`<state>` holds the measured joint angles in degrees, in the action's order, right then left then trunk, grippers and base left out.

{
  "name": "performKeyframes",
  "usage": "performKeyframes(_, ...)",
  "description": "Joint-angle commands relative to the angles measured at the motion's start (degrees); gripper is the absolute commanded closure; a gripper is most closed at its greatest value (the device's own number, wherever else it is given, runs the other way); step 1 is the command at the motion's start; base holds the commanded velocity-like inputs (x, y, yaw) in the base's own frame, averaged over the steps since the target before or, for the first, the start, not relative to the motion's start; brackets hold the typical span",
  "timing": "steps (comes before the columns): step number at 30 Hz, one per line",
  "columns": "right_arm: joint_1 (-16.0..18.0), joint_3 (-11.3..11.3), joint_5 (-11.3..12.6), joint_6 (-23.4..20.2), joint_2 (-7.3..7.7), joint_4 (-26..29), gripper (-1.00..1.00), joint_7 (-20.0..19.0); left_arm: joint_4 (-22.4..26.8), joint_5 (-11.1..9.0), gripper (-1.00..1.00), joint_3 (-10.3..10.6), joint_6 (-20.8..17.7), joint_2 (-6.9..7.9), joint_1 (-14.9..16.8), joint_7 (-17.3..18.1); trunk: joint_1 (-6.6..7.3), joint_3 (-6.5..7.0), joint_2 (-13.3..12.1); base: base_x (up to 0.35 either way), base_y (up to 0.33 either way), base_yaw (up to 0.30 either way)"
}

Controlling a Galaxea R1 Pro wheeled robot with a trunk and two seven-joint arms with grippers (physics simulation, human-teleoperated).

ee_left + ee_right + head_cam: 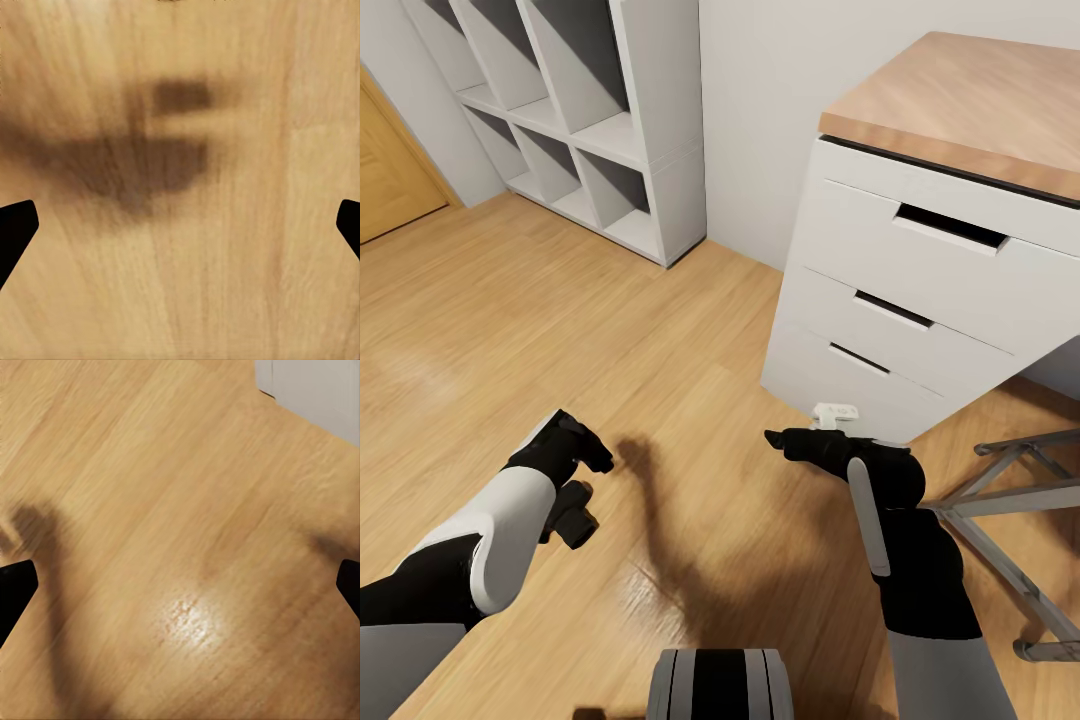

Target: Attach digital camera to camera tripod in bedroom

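Observation:
The digital camera is out of view. I am in the bedroom, looking down at its light wood plank floor (pixel 610 330). My left gripper (pixel 592 490) hangs low over the floor at lower left, open, with nothing between its black fingertips (pixel 15 229). My right gripper (pixel 785 442) hovers near the base of the white desk, also open and empty, its fingertips (pixel 15 592) set wide apart over bare planks.
White cube shelves (pixel 660 150) stand against the pale wall at the back left. The wood-topped white desk (pixel 920 290) with three drawers is at right, a small white object (pixel 835 410) at its foot. The grey metal camera tripod sits at lower right. A wooden door (pixel 390 170) is at far left.

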<state>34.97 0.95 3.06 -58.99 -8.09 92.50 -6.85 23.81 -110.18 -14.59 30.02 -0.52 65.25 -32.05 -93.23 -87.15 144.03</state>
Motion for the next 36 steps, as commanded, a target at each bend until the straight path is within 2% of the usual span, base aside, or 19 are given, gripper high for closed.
performKeyframes(1,0.0,0.2,0.3,-0.3,0.01,0.0,-1.00,0.1,0.1,-0.3,-1.00,-0.2,0.3,-0.01,0.0,0.0,0.01,-0.04,0.0,0.000,0.000,0.000)
performKeyframes(4,0.0,0.7,0.3,-0.3,0.04,0.0,-1.00,0.1,-0.1,-0.4,-1.00,-0.2,0.1,0.04,-0.1,0.0,0.01,-0.04,0.0,0.000,0.000,0.000)
performKeyframes(12,0.0,1.3,0.3,-0.3,0.10,0.0,-1.00,0.1,-0.7,-0.8,-1.00,-0.6,-3.9,0.10,-0.3,0.2,0.01,-0.09,0.0,0.000,0.000,0.000)
performKeyframes(17,0.1,1.4,0.3,-0.3,0.19,0.0,-1.00,0.1,-0.8,-0.9,-1.00,-0.8,-4.9,0.14,-0.4,0.2,0.01,-0.35,0.0,0.000,0.000,0.000)
performKeyframes(36,0.1,1.5,0.3,-0.3,0.18,0.0,-1.00,0.1,-0.9,-0.9,-1.00,-1.0,-5.5,0.13,-0.5,0.2,0.01,-1.86,0.0,0.000,0.000,0.000)
